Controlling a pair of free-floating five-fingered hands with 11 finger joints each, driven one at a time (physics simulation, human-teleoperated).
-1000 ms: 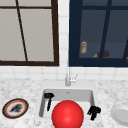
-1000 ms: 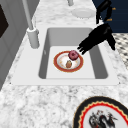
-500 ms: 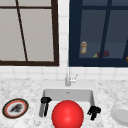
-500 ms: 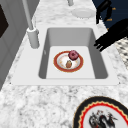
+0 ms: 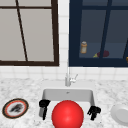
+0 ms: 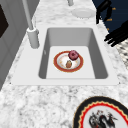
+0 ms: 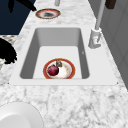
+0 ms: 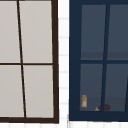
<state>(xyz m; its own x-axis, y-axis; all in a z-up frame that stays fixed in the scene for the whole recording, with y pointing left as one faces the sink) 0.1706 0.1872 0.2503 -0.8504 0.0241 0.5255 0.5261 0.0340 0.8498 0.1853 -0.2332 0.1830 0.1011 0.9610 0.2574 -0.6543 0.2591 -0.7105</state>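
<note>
Your left hand (image 5: 44,105) hangs over the sink's (image 6: 100,62) left front edge, fingers straight and pointing forward, holding nothing. Your right hand (image 5: 94,111) hovers at the right front edge with fingers curled loosely, also empty. Between them sits 1 glossy red ball (image 5: 67,115) (smooth, round). On the sink floor lies a red-rimmed plate (image 6: 59,67) carrying a dark red fruit (image 6: 73,54) and a small brown piece (image 6: 68,64). Speckled marble surrounds the basin.
</note>
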